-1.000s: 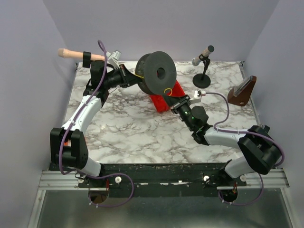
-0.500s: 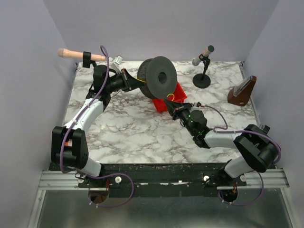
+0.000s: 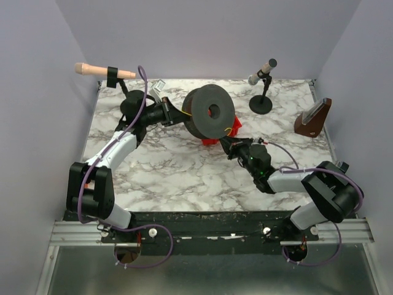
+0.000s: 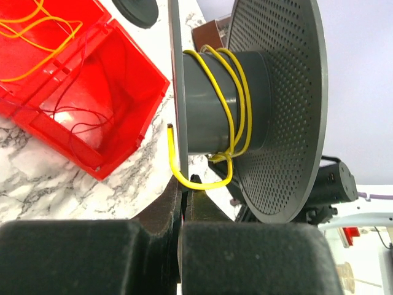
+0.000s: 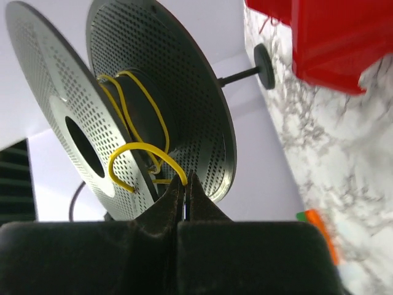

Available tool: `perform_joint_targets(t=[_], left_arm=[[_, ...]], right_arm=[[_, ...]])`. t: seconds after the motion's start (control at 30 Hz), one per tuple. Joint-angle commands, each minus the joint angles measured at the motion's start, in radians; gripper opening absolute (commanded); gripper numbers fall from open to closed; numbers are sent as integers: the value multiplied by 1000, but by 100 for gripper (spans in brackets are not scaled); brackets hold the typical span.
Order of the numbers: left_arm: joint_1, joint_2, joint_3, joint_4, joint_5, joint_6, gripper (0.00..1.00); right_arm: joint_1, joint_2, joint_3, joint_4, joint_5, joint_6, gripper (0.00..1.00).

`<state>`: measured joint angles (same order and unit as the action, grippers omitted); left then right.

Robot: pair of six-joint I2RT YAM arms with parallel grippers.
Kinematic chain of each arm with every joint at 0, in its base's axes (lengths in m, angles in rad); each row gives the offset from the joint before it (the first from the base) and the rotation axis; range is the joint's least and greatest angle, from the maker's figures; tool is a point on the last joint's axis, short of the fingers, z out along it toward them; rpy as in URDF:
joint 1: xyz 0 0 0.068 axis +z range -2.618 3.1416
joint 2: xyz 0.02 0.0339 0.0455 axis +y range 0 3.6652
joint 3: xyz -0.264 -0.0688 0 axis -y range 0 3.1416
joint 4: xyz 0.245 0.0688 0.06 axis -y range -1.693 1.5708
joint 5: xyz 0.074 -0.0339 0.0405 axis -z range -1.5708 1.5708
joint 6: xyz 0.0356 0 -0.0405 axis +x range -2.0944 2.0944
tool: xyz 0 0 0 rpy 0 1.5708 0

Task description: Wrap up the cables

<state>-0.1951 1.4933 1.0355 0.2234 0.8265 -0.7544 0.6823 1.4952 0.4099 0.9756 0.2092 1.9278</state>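
Cable (image 3: 231, 130) shows yellow at the lower rim of the spool (image 3: 212, 112), and the right tool (image 3: 226, 141) is just beneath it, nearer than the left tool (image 3: 167, 114). Left wrist view: a few thin turns circle the hub (image 4: 209, 104), its axis running crosswise, and the tool seemingly clamps the flange (image 4: 176, 92). Right wrist view: the tool is pinched together on the cable, with a loose loop arching towards the hub.

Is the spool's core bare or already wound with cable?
Partly wound: a few loops of yellow cable circle the spool core; most of it shows bare.
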Motion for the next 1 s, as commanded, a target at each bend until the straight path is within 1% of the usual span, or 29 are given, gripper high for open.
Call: perform_joint_targets(t=[0.0,0.03,0.07,0.1,0.13,0.17,0.23,0.27,0.3,0.33,0.37,0.43,0.47,0.5,0.57,0.63,0.7,0.77,0.8,0.9,0.97], left_arm=[[26,-77,12,137,80,-5,0],[32,-88,5,151,95,-11,0],[42,-99,-11,178,115,-31,0],[51,-111,-26,210,128,-51,0],[59,-119,-44,238,138,-66,0],[60,-125,-48,246,148,-69,0],[59,-134,-61,260,151,-66,0],[54,-134,-69,269,152,-68,0],[48,-136,-83,275,158,-66,0],[37,-136,-92,269,163,-51,0],[23,-136,-97,254,169,-24,0],[2,-137,-97,174,174,54,0],[-4,-139,-97,139,169,87,0],[-4,-140,-97,110,163,113,0],[-1,-145,-95,96,172,133,0],[3,-151,-86,86,197,153,0],[0,-150,-78,108,243,136,0],[-7,-154,-55,105,290,142,0],[-10,-159,-36,49,301,174,0],[-12,-166,20,-138,324,331,0],[-13,-174,28,-258,354,442,0]], right_arm=[[-127,19,-2,-121,-73,-365,1],[-159,31,19,-91,-155,-489,1],[-176,37,30,-57,-230,-562,1],[-190,52,24,-7,-284,-613,1],[-205,72,4,61,-324,-615,1],[-225,115,-28,171,-368,-580,1],[-259,250,-80,460,-421,-450,1],[-265,343,-89,621,-416,-353,1],[-267,411,-74,699,-416,-228,1],[-268,457,-48,703,-442,-184,1],[-268,476,-19,703,-447,-187,1],[-265,420,-14,681,-395,-277,1],[-264,358,-41,619,-352,-311,1],[-268,268,-55,507,-320,-343,1],[-285,107,-65,318,-297,-452,1],[-306,-17,-59,171,-284,-503,1],[-342,-47,-53,184,-319,-518,1],[-366,-23,-19,241,-393,-533,1],[-371,-9,13,238,-446,-552,1],[-372,29,98,199,-580,-627,1],[-374,51,119,241,-649,-664,1]])
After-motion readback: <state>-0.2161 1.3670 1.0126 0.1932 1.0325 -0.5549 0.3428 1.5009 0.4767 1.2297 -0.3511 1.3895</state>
